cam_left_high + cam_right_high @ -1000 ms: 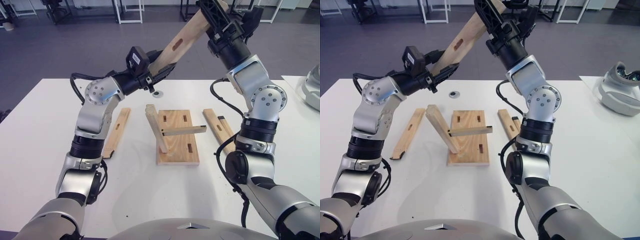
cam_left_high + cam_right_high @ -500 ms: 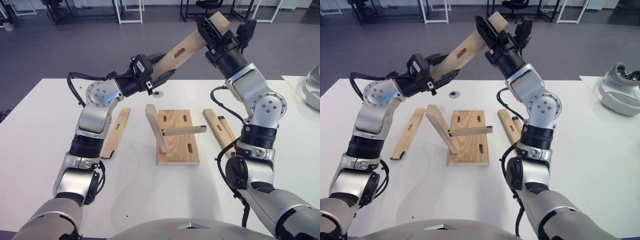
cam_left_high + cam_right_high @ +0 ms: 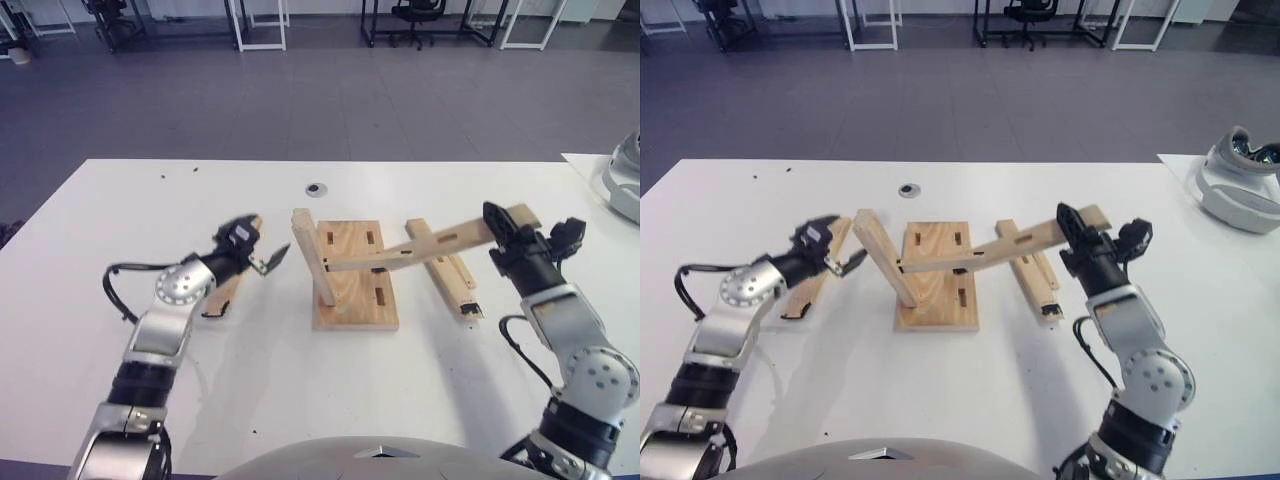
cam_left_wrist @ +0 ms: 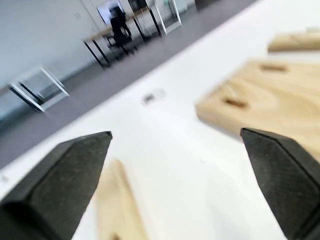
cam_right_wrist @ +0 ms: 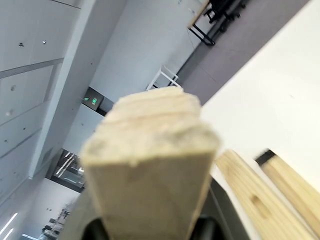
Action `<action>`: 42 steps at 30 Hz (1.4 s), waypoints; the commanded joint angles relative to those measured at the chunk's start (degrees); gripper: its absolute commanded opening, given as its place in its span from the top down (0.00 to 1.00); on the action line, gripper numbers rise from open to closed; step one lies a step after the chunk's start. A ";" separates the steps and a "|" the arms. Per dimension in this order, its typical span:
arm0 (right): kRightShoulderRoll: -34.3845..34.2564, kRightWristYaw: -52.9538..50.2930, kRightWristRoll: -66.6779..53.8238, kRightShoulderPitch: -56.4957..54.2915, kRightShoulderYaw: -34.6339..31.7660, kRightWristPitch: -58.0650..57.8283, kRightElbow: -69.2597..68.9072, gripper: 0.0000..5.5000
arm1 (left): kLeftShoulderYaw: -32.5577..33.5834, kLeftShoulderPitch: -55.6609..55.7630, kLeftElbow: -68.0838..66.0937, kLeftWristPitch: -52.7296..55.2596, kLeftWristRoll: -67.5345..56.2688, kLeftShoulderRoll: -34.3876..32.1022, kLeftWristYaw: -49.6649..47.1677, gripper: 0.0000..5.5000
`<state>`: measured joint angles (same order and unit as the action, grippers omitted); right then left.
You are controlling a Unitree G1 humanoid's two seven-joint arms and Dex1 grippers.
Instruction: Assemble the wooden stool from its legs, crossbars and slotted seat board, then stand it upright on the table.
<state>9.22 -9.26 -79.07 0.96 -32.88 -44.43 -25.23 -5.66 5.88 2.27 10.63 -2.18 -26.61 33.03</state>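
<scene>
Crossbar tip at held leg; contact unclear

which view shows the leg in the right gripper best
Left eye view: the leg shows full length, slot included, right gripper at its end. Right wrist view looks at its end grain; left wrist view faces the seat board.

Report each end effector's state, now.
Left end effector: open, holding nothing.
Right end effector: closed on the long pale wooden stool leg with a slot.
</scene>
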 commanded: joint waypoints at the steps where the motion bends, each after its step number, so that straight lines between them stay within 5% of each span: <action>1: 3.90 -4.45 -6.90 2.57 0.01 -0.39 -1.67 0.82 | -2.21 -1.60 0.68 1.98 2.77 -0.27 -1.10 0.14; 7: 5.56 -6.96 -4.16 5.64 5.95 0.63 -2.43 0.82 | -7.10 -2.43 1.85 4.58 5.27 0.51 0.12 0.14; 20: 11.23 -9.63 4.75 6.39 10.38 4.44 -8.07 0.82 | -7.05 -2.96 4.99 7.47 4.27 0.77 1.74 0.14; 29: 19.30 -10.73 21.34 -1.98 26.15 -3.80 -8.10 0.81 | -7.78 -0.71 8.70 9.64 3.04 3.21 1.95 0.14; 41: 25.08 -6.12 23.60 -11.64 33.34 -15.83 -4.19 0.81 | -10.48 0.84 12.57 13.18 1.97 9.19 -1.08 0.14; 42: 25.51 -5.60 24.10 -10.88 34.22 -16.08 -4.56 0.74 | -10.57 1.06 12.95 13.83 1.69 9.98 -1.52 0.14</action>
<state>32.01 -15.61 -57.97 -14.97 -4.29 -51.98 -31.10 -15.63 5.28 13.63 23.02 0.52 -18.47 32.66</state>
